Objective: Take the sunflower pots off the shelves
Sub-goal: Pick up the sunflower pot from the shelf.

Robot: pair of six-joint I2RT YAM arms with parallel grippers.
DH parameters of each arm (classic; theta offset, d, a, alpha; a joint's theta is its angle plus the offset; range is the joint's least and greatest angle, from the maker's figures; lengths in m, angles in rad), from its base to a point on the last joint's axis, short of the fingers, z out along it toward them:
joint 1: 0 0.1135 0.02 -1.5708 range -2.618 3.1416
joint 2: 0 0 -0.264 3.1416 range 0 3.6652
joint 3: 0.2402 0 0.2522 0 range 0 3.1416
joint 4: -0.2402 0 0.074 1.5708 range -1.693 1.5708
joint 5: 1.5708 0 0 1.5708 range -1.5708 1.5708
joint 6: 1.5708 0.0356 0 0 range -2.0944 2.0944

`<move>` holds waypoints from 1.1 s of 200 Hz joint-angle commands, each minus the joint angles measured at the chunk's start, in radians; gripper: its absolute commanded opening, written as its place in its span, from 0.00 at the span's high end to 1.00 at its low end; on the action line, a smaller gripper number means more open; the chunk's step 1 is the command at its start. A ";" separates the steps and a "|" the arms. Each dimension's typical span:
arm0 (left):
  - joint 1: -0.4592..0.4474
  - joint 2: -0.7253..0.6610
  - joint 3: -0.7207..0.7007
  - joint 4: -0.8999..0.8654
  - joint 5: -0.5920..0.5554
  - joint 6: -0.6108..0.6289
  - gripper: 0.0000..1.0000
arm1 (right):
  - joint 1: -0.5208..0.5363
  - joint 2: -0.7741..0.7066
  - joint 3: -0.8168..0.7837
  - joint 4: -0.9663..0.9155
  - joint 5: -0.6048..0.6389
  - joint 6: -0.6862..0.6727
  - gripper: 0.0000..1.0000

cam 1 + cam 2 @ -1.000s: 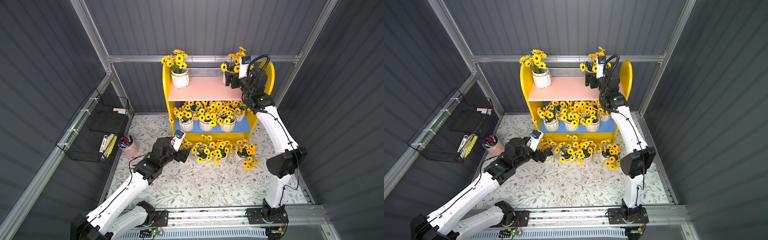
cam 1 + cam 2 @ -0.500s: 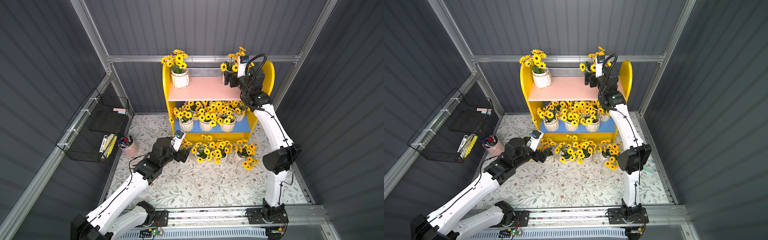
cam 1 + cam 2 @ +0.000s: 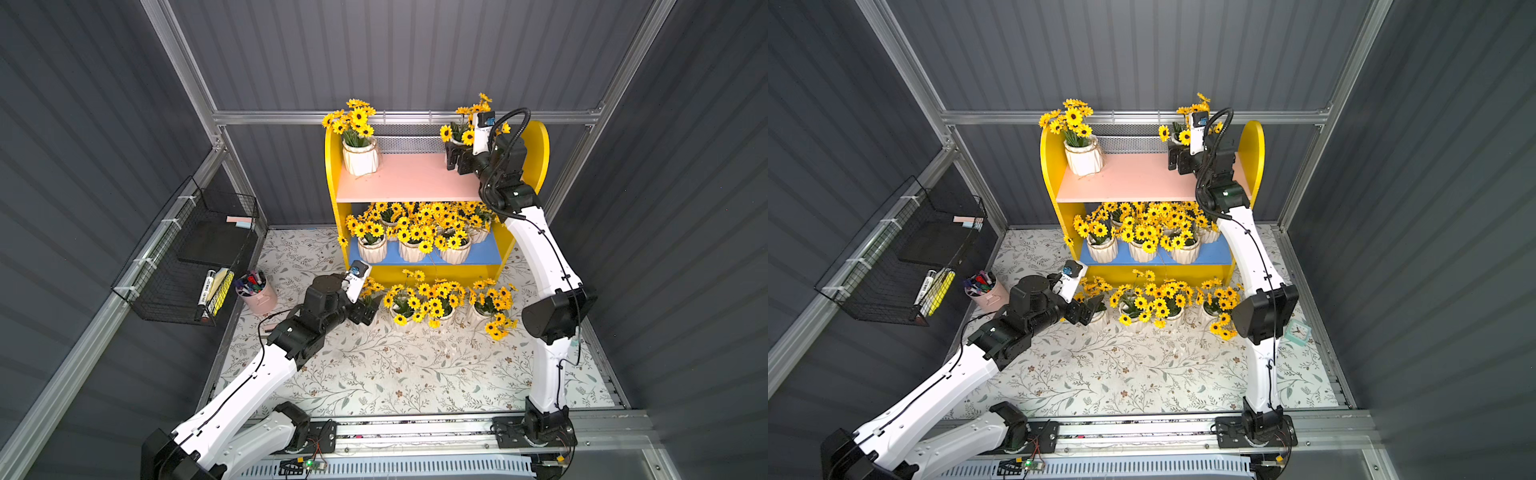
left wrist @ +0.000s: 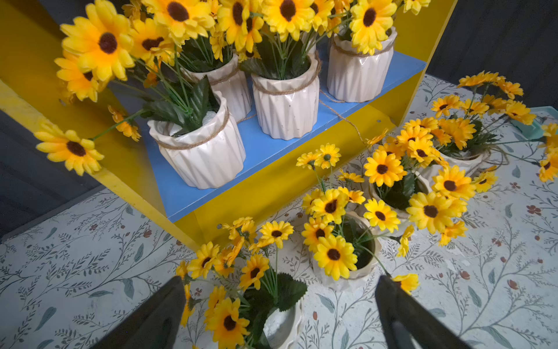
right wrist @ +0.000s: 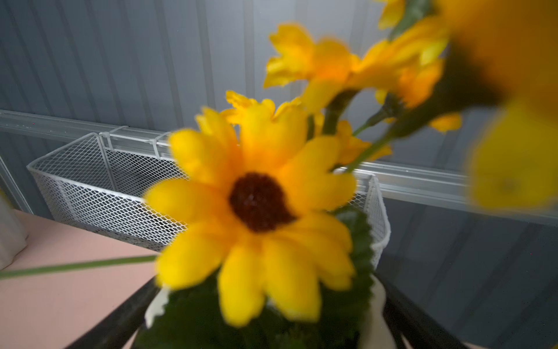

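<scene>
Four pots on mat; two on pink board, more on blue board; right gripper wide open astride one, left gripper open, empty

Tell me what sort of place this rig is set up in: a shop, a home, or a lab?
Most likely a lab test booth dressed as a flower display: grey ribbed wall panels in aluminium framing, an equipment rail along the front edge, and toy-bright shelves of sunflower pots.

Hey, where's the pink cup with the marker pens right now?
In both top views the pink cup of marker pens stands at the floral mat's left edge, beside the black wire wall rack.
</scene>
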 commanded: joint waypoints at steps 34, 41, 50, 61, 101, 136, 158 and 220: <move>-0.003 -0.016 -0.012 0.002 0.001 0.025 0.01 | -0.011 0.010 0.002 0.030 -0.024 -0.020 0.05; -0.002 -0.016 -0.012 0.002 0.001 0.027 0.01 | -0.011 0.010 -0.002 0.036 -0.027 -0.020 0.08; -0.003 -0.017 -0.011 0.002 0.001 0.026 0.00 | -0.011 0.008 -0.006 0.042 -0.032 -0.022 0.11; -0.003 -0.018 -0.011 0.002 0.001 0.029 0.01 | -0.011 0.006 -0.007 0.044 -0.041 -0.023 0.18; -0.003 -0.023 -0.012 0.000 -0.001 0.033 0.01 | -0.011 -0.008 -0.019 0.055 -0.080 -0.025 0.64; -0.003 -0.023 -0.007 -0.008 0.003 0.034 0.01 | -0.006 -0.076 -0.106 0.100 -0.152 -0.001 1.00; -0.003 -0.026 -0.004 -0.013 0.005 0.035 0.00 | 0.014 -0.140 -0.165 0.117 -0.167 -0.013 1.00; -0.002 -0.047 0.006 -0.033 0.004 0.055 0.01 | 0.042 -0.300 -0.351 0.276 -0.151 -0.016 1.00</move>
